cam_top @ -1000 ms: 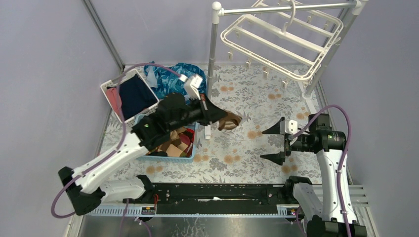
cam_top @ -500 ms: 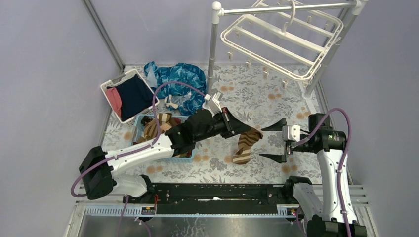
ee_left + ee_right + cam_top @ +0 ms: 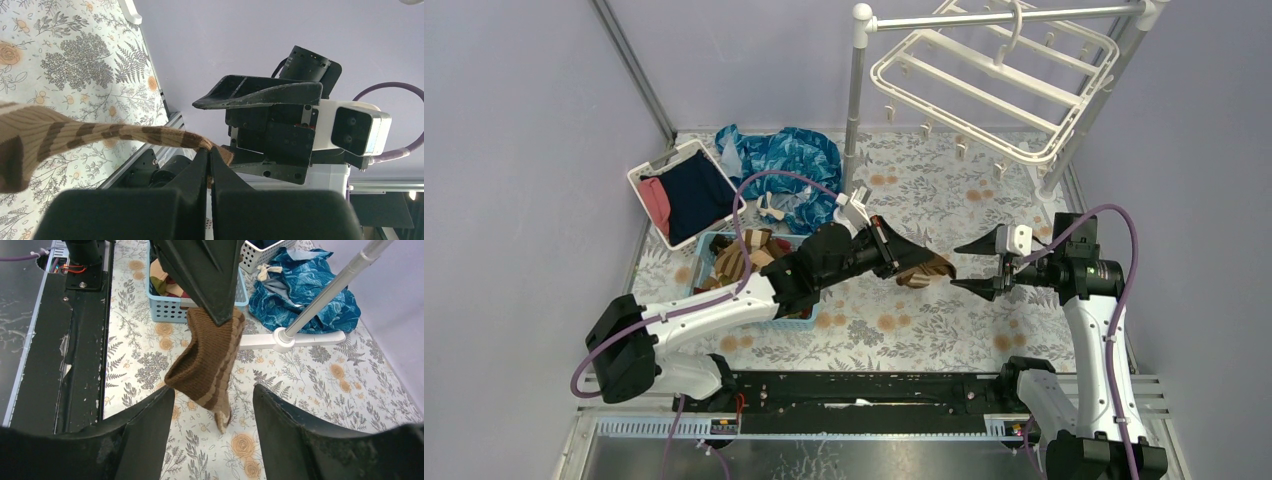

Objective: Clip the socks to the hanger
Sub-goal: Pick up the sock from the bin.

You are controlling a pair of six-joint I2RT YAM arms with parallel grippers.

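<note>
Underneath all, the floral tabletop. At its far right, hung from the rack rail, the white hanger, raised well above and well apart from both hands. Toward the left, a blue basket with more socks in brown and tan.

Over the middle of the tabletop, the left hand, pressed shut on one end of a brown-striped sock and holding it out toward the right hand. Right hand's jaws apart, one on each side of the dangling sock, with a gap showing on both sides in the right wrist view, so not yet clamped.

Judged to be a hand-over: one sock lifted clear of the basket, nothing clipped so far. Calls next for shutting the right hand on the free length of the sock. After that, carrying it up to a clip along the hanger's near edge and working the cloth into it.

Hard to tell from above: which clip is easiest to reach, and how any clip's mouth stands. Hidden in the left wrist view: the pinch itself, behind the closed fingers. Cut off there: the sock's far end, at the left edge. Cut off in the top view: the hanger's upper part.
</note>
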